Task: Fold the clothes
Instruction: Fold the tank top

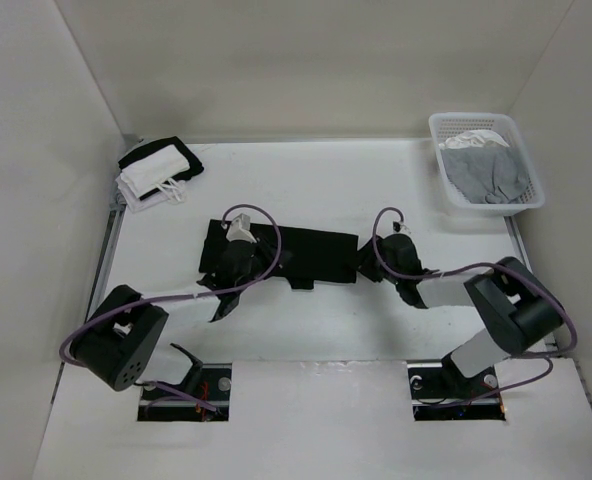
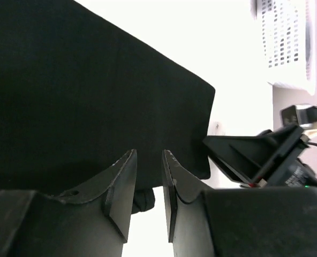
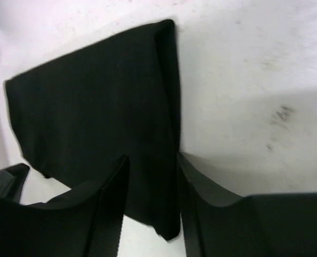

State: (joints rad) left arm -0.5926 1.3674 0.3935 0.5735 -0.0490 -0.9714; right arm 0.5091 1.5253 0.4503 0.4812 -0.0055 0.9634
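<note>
The clothes (image 1: pixel 306 255) are a plain black garment lying as a long strip in the middle of the table. My left gripper (image 1: pixel 228 275) is at the strip's left near part. In the left wrist view its narrow jaws (image 2: pixel 149 158) are part open above the near edge of the clothes (image 2: pixel 83 96), with a dark lump of fabric just under one finger. My right gripper (image 1: pixel 373 264) is at the strip's right end. It stands open (image 3: pixel 152 160), its fingers either side of the folded edge of the clothes (image 3: pixel 94 107), gripping nothing.
A white basket (image 1: pixel 486 160) with grey garments (image 1: pixel 488 172) stands at the back right and also shows in the left wrist view (image 2: pixel 287 43). A folded black-and-white stack (image 1: pixel 158 170) lies at the back left. Walls close the table on three sides.
</note>
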